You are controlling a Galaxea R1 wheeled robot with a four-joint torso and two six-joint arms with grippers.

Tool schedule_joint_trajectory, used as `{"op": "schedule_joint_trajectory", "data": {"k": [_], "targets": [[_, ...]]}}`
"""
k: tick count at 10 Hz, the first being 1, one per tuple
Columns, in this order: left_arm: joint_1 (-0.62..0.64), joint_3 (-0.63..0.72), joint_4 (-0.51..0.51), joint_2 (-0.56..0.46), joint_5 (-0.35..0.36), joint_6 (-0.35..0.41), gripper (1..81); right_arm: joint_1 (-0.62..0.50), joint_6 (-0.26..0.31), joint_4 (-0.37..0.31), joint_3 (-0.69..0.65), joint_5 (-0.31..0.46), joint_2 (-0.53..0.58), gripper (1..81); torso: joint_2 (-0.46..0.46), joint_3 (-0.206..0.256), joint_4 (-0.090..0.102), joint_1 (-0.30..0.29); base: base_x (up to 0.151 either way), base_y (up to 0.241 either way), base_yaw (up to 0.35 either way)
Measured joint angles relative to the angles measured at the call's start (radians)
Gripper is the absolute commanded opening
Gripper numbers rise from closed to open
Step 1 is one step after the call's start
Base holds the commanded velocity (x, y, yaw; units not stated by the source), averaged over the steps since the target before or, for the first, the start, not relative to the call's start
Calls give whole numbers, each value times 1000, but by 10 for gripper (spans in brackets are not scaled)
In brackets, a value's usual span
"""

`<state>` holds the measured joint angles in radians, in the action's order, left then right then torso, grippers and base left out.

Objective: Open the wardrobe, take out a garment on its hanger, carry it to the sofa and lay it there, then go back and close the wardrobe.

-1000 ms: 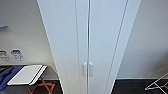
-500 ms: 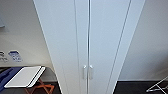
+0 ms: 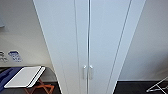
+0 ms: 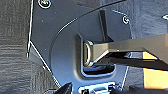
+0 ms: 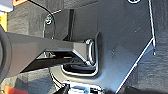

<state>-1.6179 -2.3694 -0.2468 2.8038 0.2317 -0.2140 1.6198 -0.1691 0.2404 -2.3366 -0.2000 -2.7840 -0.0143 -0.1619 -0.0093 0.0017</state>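
Both end effectors give me nothing to judge by: on the wrist feeds I see dark robot plate and jointed bar over dark carpet (image 4: pixel 15 50), so I cannot tell whether either one is wide or narrow. On the head feed the wardrobe (image 3: pixel 87 37) stands straight ahead and close, both doors shut, with its pair of small white handles (image 3: pixel 87 72) side by side at the centre seam. To the left, near the wall, a white board (image 3: pixel 23 76) lies on an orange folding stand (image 3: pixel 41 88), with blue cloth (image 3: pixel 6 76) beside it. Far right, on the dark floor, I see a thin white metal rack (image 3: pixel 157 86).
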Motion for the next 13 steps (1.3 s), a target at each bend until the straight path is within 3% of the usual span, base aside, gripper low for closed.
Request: {"op": "schedule_joint_trajectory", "data": {"k": [3, 8, 13], "targets": [[22, 139, 0, -98, -2, 0, 811, -43, -2, 0, 165, 2, 99, 811, 0, 0, 0, 0, 0, 0, 0], [103, 497, -1, -355, -11, 0, 811, -164, -8, 0, 587, 11, 386, 811, 0, 0, 0, 0, 0, 0, 0], [260, 833, -122, -621, -26, 4, 811, -383, -7, 12, 946, 38, 624, 811, 1, -1, 0, 1, 0, 0, 0]]}}
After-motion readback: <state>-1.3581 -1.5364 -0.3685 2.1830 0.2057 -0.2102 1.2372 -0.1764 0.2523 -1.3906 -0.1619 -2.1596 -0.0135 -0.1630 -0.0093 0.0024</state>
